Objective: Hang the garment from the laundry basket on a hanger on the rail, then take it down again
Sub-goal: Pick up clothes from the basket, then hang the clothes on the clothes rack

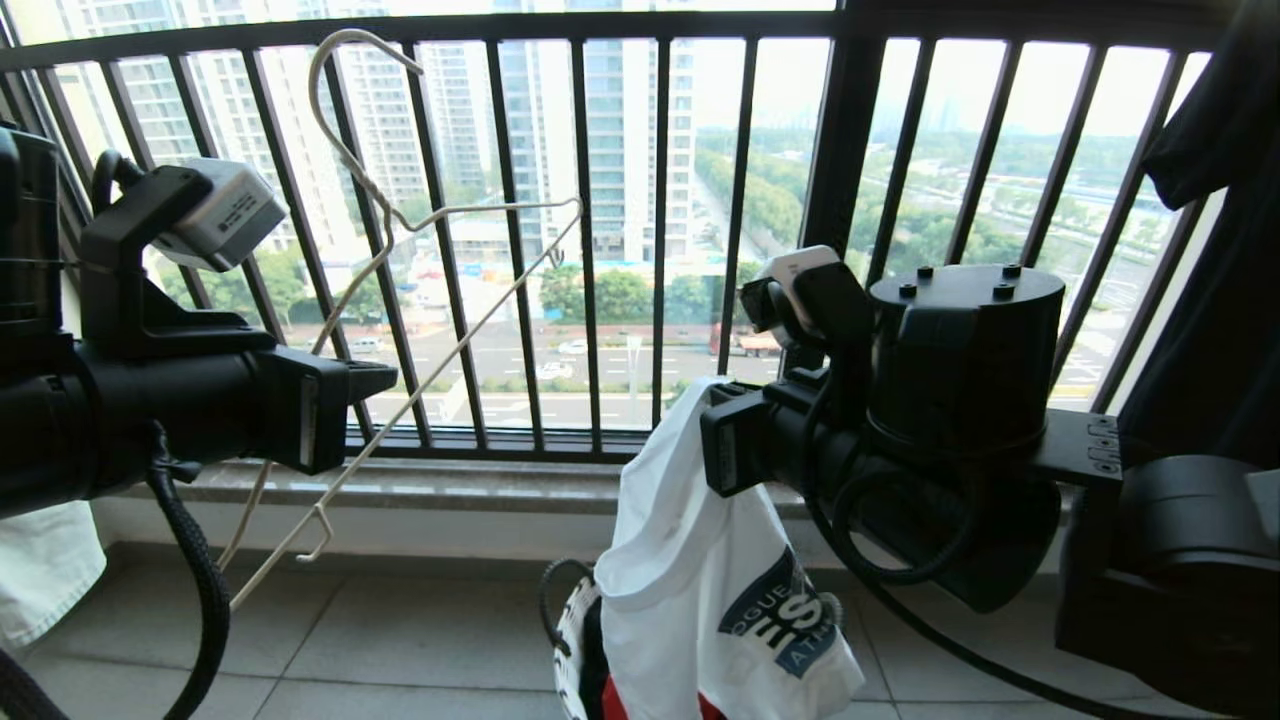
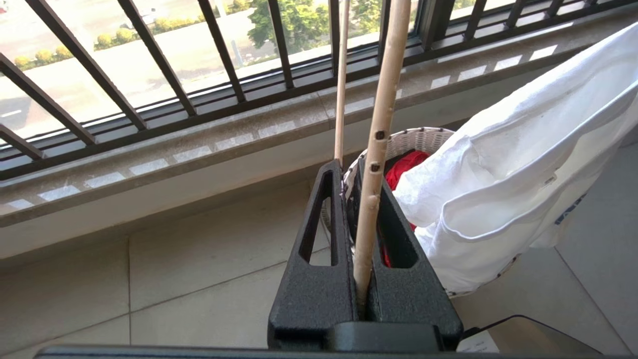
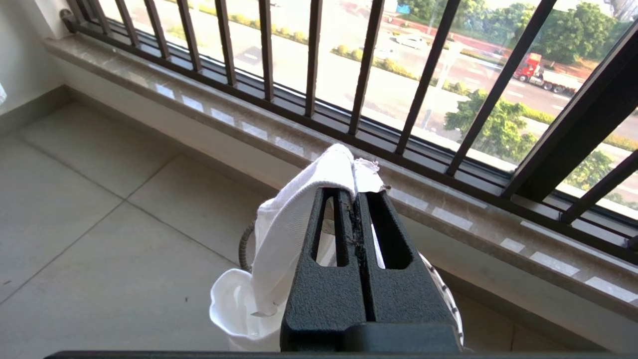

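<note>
Two grippers are at work in front of the black window railing [image 1: 640,230], and each one is clamped on something. The left gripper [image 2: 366,259] has its fingers pressed together on one thin arm of the hanger [image 1: 440,330]. The place of the grip is hidden behind the gripper body in the head view; the left wrist view shows the cream rod running between the fingers, with chipped dark spots on it. The hanger stands tilted, its long curved hook pointing up to the top of the railing and its lower arm slanting down and to the robot's left, where a small hooked end hangs just above the floor tiles.

The right gripper [image 3: 356,219] is closed on a fold of the garment [image 1: 700,590]. The white cloth hangs down from the fingertips, its long axis nearly vertical, and the blue logo is only partly readable because the fabric is creased. Its lower edge is cut off by the frame. It falls over the laundry basket [image 2: 423,139], which stands on the floor below the sill; most of the basket is covered, only a piece of woven rim and one dark handle show, with something red inside. A black garment [image 1: 1220,250] hangs at the far right, cut by the edge
</note>
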